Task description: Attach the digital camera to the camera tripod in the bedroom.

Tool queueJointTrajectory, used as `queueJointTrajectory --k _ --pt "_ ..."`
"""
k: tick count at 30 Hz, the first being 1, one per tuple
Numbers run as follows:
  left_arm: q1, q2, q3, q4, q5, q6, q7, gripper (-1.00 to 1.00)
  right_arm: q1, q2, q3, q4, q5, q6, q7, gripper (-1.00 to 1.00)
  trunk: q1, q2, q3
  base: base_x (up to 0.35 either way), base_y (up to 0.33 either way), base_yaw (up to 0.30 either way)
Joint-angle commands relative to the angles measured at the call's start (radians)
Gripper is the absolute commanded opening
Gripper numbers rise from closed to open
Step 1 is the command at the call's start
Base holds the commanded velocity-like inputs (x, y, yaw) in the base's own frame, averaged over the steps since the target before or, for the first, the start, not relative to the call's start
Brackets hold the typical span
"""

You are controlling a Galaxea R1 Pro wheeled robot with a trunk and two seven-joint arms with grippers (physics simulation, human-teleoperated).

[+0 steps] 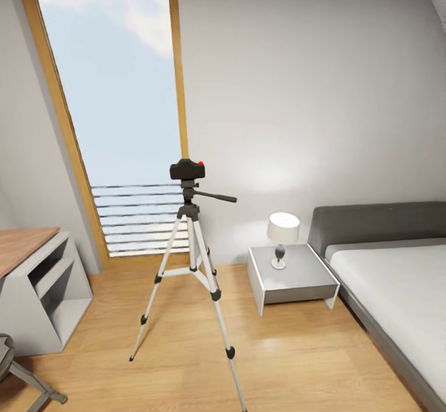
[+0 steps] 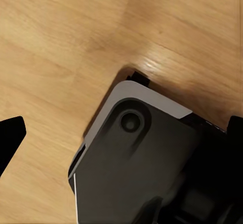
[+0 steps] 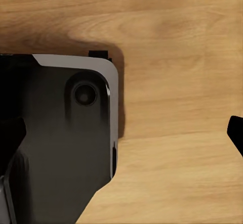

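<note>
Head view: digital camera [image 1: 188,168] atop camera tripod [image 1: 192,263] | wrists: floor [image 2: 61,42]

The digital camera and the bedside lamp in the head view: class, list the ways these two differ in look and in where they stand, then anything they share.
1. The digital camera is black and boxy with a red button; the bedside lamp has a white shade on a dark base.
2. The digital camera sits atop the camera tripod before the window; the lamp stands on the grey nightstand beside the bed.
Shared: both are upright and small.
</note>
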Motion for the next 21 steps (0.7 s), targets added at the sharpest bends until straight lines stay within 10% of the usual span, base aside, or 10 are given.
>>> queueJointTrajectory --k 1,21 --pt "0.000 0.000 0.006 -0.001 -0.004 0.004 0.003 1.00 -0.001 0.000 0.008 0.003 -0.008 -0.001 0.004 1.00 0.000 -0.001 0.000 0.000 0.000 -0.031" --pt "0.000 0.000 0.006 -0.012 -0.004 0.004 0.003 1.00 -0.001 0.001 0.010 0.003 -0.008 0.002 0.004 1.00 0.000 -0.001 0.010 0.000 0.000 -0.003"
